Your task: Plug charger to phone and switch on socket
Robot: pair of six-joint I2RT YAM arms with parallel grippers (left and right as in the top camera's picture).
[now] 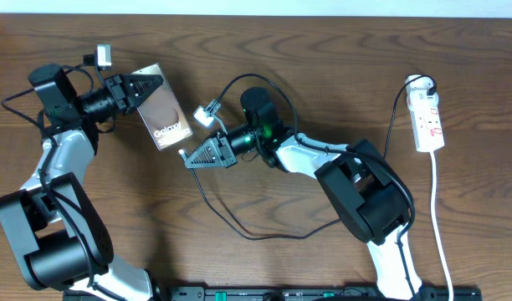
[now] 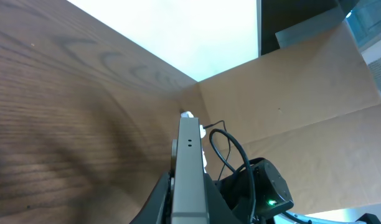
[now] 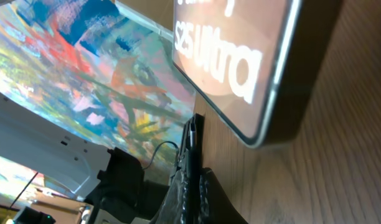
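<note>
**A:** Dark wood-grain tabletop (image 1: 323,50) fills the overhead view, with an arm on either side. Where is the phone?

**B:** The phone (image 1: 166,119) sits left of centre, angled, with its "Galaxy" lettering facing up. The left tool (image 1: 145,87) is clamped on its upper-left end. In the left wrist view the slab shows edge-on between the fingers, with a brown cardboard wall (image 2: 290,93) behind it.

**A:** And the other arm?

**B:** The right tool (image 1: 189,156) has its jaws pinched narrow on the connector tip of the charger (image 1: 239,233). The tip sits just beside the phone's lower-right end. I can't tell whether the tip is touching the phone or already in the port.

**A:** What does the right wrist camera show?

**B:** It shows the phone's glossy face up close, reading "S25 Ultra", with the closed black fingers (image 3: 190,162) pointing up beside its corner.

**A:** Where does the cable run?

**B:** It drops from the tip, loops toward the near edge, passes behind the right arm and rises toward the socket (image 1: 429,117).

**A:** Where is the socket?

**B:** It lies at the far right, well away from the phone. Its red-marked face is up, and its white cord (image 1: 441,217) trails toward the near edge. Its switch is too small to read.
</note>
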